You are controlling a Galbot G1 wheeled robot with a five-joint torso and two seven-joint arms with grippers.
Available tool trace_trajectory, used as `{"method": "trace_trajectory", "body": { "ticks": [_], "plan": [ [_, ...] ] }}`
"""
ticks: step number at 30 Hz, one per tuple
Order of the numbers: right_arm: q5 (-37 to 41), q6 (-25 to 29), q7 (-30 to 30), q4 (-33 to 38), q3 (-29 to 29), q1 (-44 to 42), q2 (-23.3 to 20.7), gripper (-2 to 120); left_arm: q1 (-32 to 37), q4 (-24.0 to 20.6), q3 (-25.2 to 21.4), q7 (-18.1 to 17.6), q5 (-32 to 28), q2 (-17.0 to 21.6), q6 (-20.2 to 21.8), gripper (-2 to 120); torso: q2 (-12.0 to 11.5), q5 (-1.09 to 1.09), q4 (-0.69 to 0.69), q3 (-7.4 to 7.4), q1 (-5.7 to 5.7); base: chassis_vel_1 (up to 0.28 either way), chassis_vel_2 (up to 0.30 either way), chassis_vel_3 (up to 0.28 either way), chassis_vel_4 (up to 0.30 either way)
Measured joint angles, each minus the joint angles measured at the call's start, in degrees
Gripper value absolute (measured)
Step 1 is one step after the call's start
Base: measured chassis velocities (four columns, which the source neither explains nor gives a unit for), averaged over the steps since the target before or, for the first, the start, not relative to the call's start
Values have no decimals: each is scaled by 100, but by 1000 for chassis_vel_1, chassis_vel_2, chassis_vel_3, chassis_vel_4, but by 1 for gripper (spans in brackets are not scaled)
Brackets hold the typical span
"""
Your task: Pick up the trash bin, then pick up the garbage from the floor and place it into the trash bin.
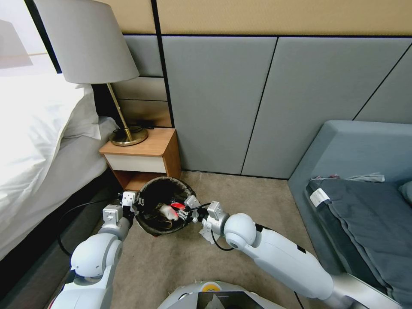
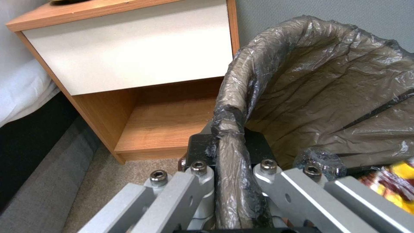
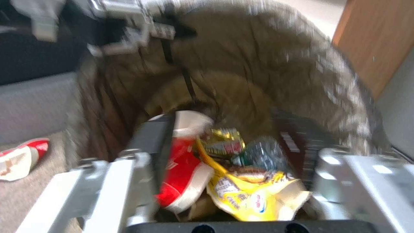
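One trash bin (image 1: 165,189), two pincers

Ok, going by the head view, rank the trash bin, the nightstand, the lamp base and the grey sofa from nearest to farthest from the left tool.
1. Trash bin: the left tool is clamped on its rim.
2. Nightstand: just behind the bin, beside the bed.
3. Lamp base: on top of the nightstand, farther back.
4. Grey sofa: across the carpet on the robot's right.

Head camera looks down from above; both wrist cameras closely share the trash bin (image 1: 164,206).
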Motion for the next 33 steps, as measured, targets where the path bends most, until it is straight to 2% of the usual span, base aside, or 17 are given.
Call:
{"method": "trace_trajectory", "body": {
  "ticks": [3, 4, 7, 8, 10, 14, 17, 19, 23, 27, 31, 33],
  "plan": [
    [90, 7, 10, 138, 44, 51, -2, 77, -8, 17, 5, 2, 9, -8, 0, 4, 0, 0, 0, 0, 0, 0, 0, 0, 0],
    [90, 7, 10, 138, 44, 51, -2, 77, -8, 17, 5, 2, 9, -8, 0, 4, 0, 0, 0, 0, 0, 0, 0, 0, 0],
    [242, 16, 82, 289, 152, 134, -5, 90, -15, 43, 5, 3, 16, -12, 0, 4, 0, 0, 0, 0, 0, 0, 0, 0, 0],
    [242, 16, 82, 289, 152, 134, -5, 90, -15, 43, 5, 3, 16, -12, 0, 4, 0, 0, 0, 0, 0, 0, 0, 0, 0],
    [453, 20, 120, 437, 309, 204, -21, 98, -18, 55, 4, 4, 28, -23, 0, 4, 0, 0, 0, 0, 0, 0, 0, 0, 0],
    [659, 28, 133, 598, 509, 251, -65, 100, -21, 62, 4, 4, 35, -29, 0, 4, 0, 1, 0, 0, 0, 0, 0, 0, 0],
    [765, 51, 131, 873, 992, 144, -228, 100, -25, 78, 0, 7, 43, -38, 0, 4, 0, 1, 1, 0, 0, 0, 0, 0, 0],
    [767, 58, 131, 920, 1076, 96, -273, 100, -25, 79, -4, 6, 44, -39, -1, 4, 0, 1, 0, 0, 0, 0, 0, 0, 0],
    [808, 314, 270, 1215, 1584, -282, -595, 100, -17, 88, -45, 9, 44, -46, -5, 4, 0, 1, -2, 0, 0, 0, 0, 0, 0],
    [859, 450, 425, 1275, 1791, -423, -704, 100, -3, 82, -93, 10, 43, -46, -5, 4, 0, 1, 0, 0, 0, 0, 0, 0, 0],
    [863, 551, 514, 1246, 2289, -727, -827, 100, 27, 31, -161, 10, 18, -45, -6, 4, 0, 1, 1, 0, 0, 0, 0, 0, 0],
    [828, 582, 433, 1108, 2829, -1066, -895, 100, 61, -26, -212, 13, -13, -43, -6, 4, 0, 2, 0, 0, 0, 0, 0, 0, 0]
  ]
}}
